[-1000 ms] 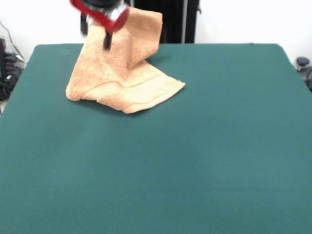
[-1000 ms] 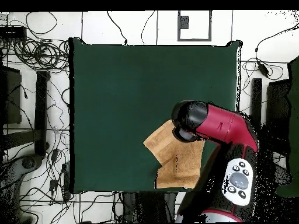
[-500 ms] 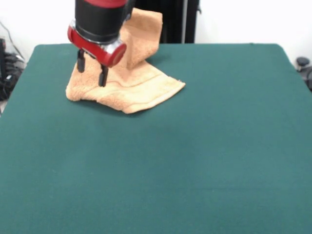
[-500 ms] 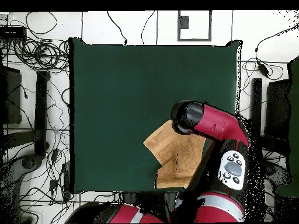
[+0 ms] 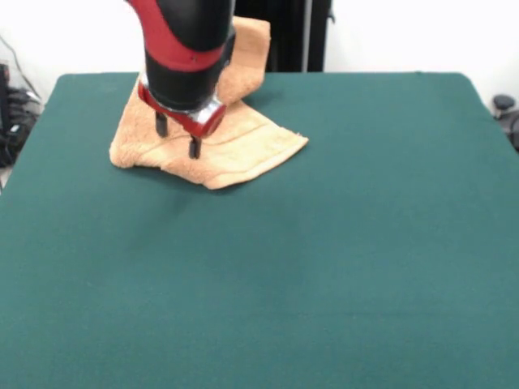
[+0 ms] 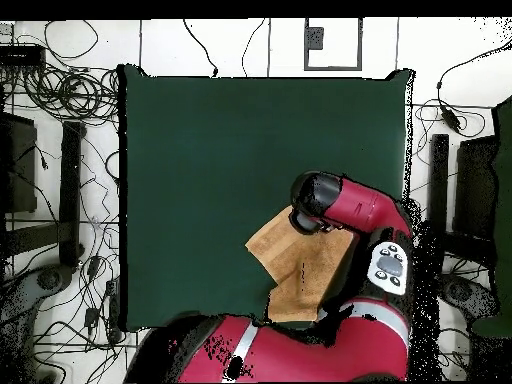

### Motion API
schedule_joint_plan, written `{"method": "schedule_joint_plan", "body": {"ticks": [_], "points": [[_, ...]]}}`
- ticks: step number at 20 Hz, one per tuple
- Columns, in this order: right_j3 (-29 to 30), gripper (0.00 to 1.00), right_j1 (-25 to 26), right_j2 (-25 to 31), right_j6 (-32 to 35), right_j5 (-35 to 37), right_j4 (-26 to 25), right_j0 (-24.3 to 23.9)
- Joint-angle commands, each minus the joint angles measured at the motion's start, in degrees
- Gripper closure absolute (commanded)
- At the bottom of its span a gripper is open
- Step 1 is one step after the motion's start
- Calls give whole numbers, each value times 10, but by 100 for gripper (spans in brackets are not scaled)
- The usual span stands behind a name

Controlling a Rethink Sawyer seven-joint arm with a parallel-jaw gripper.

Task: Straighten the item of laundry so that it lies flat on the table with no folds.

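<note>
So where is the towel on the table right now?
In the front view the towel lies crumpled at the table's far left, directly under the open end effector. Overhead, it sits at the table's bottom edge, right of centre.

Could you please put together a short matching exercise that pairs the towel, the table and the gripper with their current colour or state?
Things:
1. towel
2. table
3. gripper

States:
A. open, fingers pointing down over the cloth
B. dark green, mostly bare
C. tan-orange, folded over, one part raised behind the arm

Pairs: 1-C, 2-B, 3-A
</note>
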Motion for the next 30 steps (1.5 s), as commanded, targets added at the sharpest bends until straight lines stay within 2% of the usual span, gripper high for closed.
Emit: {"method": "schedule_joint_plan", "body": {"ticks": [1,10,19,21,22,24,26,30], "points": [[-21,0,44,111,1,64,8,-3],[12,0,34,114,21,2,1,1],[14,0,31,111,13,-22,-9,1],[34,0,18,125,-9,-119,-32,-7],[61,0,3,148,-29,-242,-65,-24],[85,0,-7,177,-27,-385,-123,-45],[88,0,-7,181,-1,-491,-181,-45],[75,0,3,159,49,-608,-240,-31]]}}
